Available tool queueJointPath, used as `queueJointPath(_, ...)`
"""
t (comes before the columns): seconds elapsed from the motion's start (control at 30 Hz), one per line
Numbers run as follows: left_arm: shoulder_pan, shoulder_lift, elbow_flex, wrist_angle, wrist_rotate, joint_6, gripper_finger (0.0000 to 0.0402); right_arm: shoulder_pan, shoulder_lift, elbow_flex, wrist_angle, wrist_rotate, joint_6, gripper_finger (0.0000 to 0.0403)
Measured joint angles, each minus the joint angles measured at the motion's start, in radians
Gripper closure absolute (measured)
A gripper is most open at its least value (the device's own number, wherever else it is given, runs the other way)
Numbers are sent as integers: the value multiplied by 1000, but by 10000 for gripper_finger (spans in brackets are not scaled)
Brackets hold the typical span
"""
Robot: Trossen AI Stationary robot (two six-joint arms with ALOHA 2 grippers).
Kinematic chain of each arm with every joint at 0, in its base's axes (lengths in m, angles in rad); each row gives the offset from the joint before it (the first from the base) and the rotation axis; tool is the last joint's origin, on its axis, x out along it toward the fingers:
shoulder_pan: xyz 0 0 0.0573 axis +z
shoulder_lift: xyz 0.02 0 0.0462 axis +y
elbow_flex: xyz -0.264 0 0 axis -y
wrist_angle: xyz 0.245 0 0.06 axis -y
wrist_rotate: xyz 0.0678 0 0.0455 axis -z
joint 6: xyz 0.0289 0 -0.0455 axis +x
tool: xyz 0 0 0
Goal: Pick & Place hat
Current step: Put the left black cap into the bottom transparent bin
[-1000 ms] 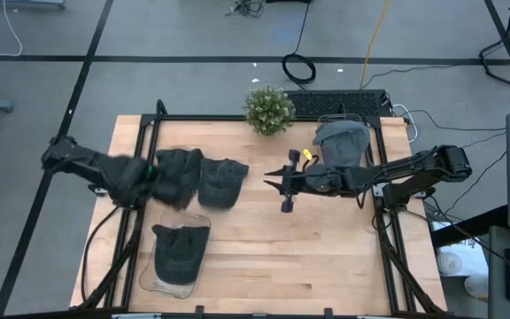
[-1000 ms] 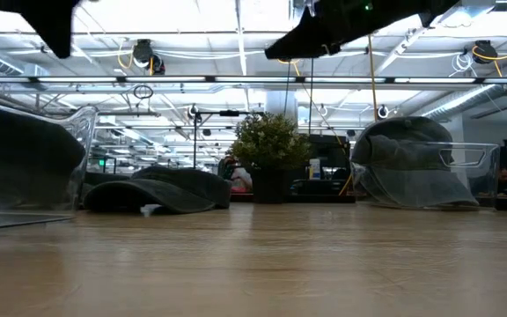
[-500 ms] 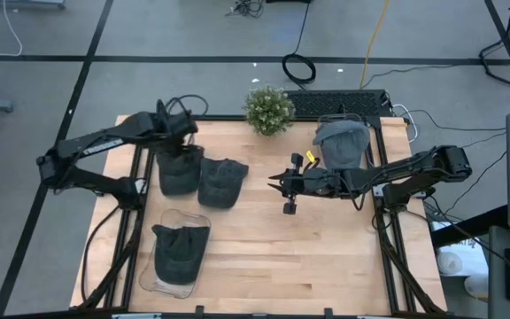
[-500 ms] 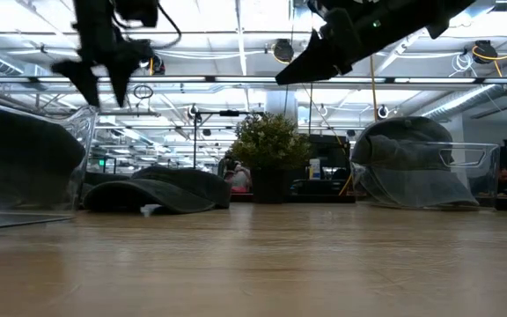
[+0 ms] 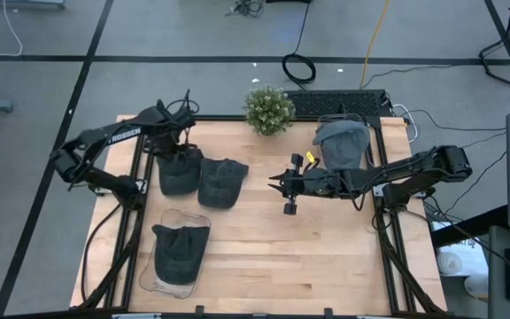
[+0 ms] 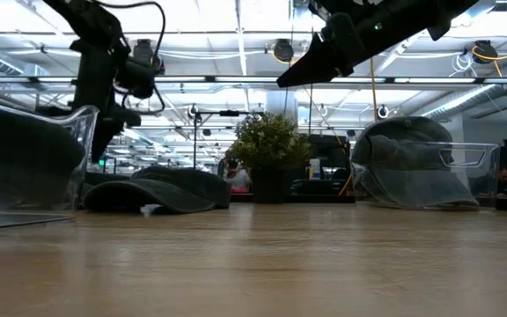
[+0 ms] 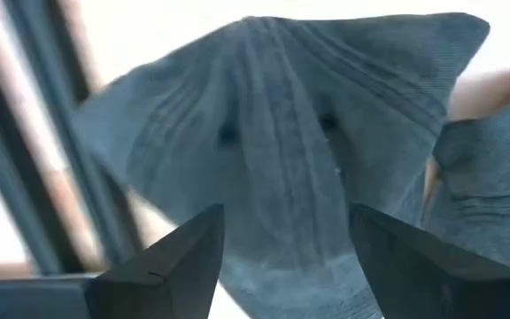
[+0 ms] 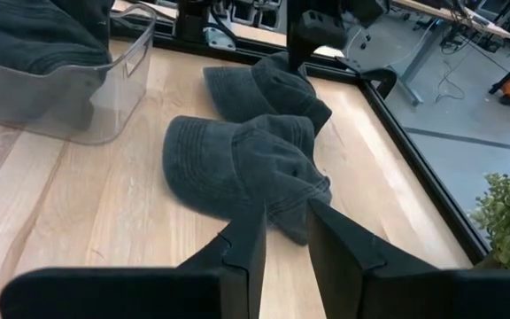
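The left claw [image 5: 173,142] hangs spread wide over the hat [image 5: 181,172] near the tabletop's [image 5: 326,257] far left corner, likely lining up a grab, while the right claw [image 5: 277,185] waits mid-tabletop, nearly clenched on nothing.

A light wooden table [image 5: 264,257] in a black metal frame [image 5: 140,239] stands on a grey concrete floor [image 5: 193,35] crossed by dark tape lines [image 5: 237,59], with a coiled black cable [image 5: 297,67] and a yellow cable [image 5: 374,35] lying beyond its far edge. At the far edge of the table a small potted plant [image 5: 268,109] sits beside a black keyboard [image 5: 339,103]. Across the table at its own height, the room opens into a wide hall with rows of bright ceiling lights [image 6: 236,26] and overhead pipes [image 6: 236,81].
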Motion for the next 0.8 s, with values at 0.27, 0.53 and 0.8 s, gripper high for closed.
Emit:
queueJointPath(0.27,34,6,-79,100,35,14,150,0,0,0,0,0,-2,328)
queueJointPath(0.53,54,6,-92,197,47,27,156,0,0,0,0,0,-2,328)
queueJointPath(0.8,65,6,-92,203,45,22,184,0,0,0,0,-1,-2,328)
